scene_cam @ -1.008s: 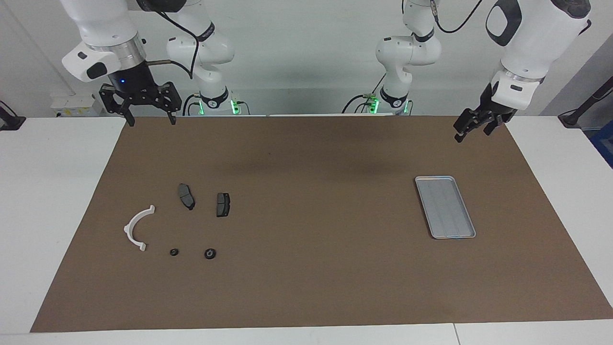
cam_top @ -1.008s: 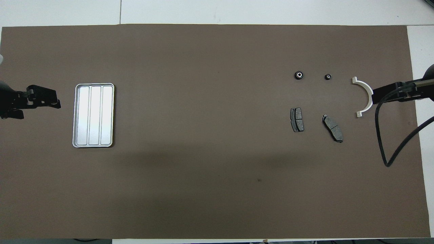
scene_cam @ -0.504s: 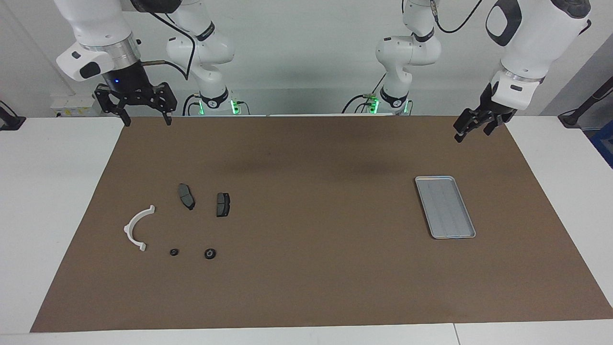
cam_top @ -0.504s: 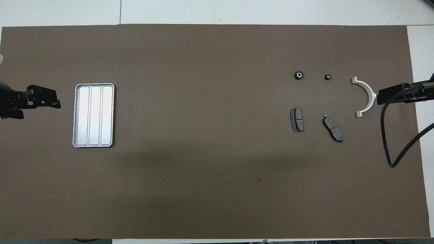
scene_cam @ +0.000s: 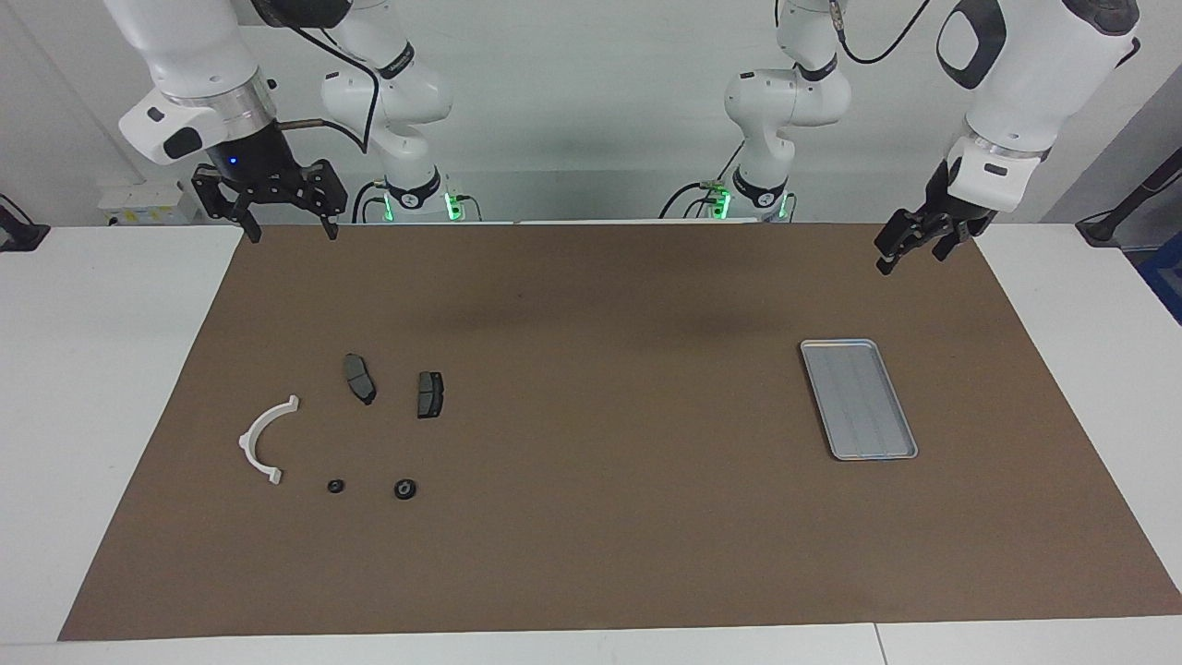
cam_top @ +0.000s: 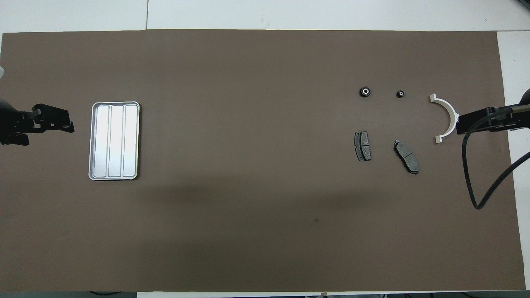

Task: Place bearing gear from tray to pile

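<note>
One brown mat (scene_cam: 591, 517) covers table (scene_cam: 83, 369)

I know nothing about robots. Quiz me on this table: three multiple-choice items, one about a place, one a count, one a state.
1. Where do the two small black round parts lie?
A. in the tray
B. on the brown mat beside the white bracket
C. in a tool

2. How many dark grey brake pads are there?
A. one
B. two
C. four

3. What does the tray hold?
A. nothing
B. a brake pad
C. the white bracket

Answers:
1 B, the round parts lie by the white bracket.
2 B, two brake pads lie side by side.
3 A, the tray shows only bare grooves.
</note>
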`<state>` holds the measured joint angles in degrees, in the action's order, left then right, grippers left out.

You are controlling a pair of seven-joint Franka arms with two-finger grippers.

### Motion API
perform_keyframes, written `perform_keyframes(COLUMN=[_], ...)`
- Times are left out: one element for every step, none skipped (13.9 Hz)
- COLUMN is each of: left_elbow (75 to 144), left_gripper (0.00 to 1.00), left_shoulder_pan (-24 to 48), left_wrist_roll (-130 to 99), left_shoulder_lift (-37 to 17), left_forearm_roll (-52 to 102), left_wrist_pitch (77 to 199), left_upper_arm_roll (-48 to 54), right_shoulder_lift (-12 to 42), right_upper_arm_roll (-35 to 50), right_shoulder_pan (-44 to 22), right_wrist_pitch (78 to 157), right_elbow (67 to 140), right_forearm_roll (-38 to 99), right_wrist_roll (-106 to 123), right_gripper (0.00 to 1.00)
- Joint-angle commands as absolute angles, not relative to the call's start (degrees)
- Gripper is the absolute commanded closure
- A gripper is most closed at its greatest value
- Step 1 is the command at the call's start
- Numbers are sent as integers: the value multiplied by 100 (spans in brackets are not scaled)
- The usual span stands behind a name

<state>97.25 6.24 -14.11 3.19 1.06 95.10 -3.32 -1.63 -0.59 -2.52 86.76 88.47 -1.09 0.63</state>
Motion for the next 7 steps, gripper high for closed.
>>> perform_keyframes(left_elbow=[9835,9835,9835,9835,9835,9835,9835], left_gripper=[0,0,0,0,0,0,0], left_shoulder_pan=[615,615,615,615,615,615,615], left_wrist_roll=[-1371,-1371,-1371,-1371,-1371,-1371,-1371], left_shoulder_lift=[457,457,457,457,457,457,457], left_forearm_roll=[149,149,149,149,149,149,149], left_wrist_pitch=[9519,9527,9519,9519,9519,9527,9527], left_upper_arm_roll=[-334,-334,-334,-334,-334,-334,-334], right_shoulder_lift=[-158,-158,-141,-115,-106,-97,-97], right_upper_arm_roll=[-44,-44,-44,-44,-44,-44,-44], right_shoulder_pan=[-176,-184,-185,-193,-193,-202,-202], right_wrist_pitch=[8718,8710,8719,8719,8719,8719,8727], right_elbow=[8965,8956,8956,8956,8939,8930,8930], right_forearm_roll=[18,18,18,18,18,18,18], right_wrist_roll=[202,193,185,185,185,185,185], right_gripper=[0,0,0,0,0,0,0])
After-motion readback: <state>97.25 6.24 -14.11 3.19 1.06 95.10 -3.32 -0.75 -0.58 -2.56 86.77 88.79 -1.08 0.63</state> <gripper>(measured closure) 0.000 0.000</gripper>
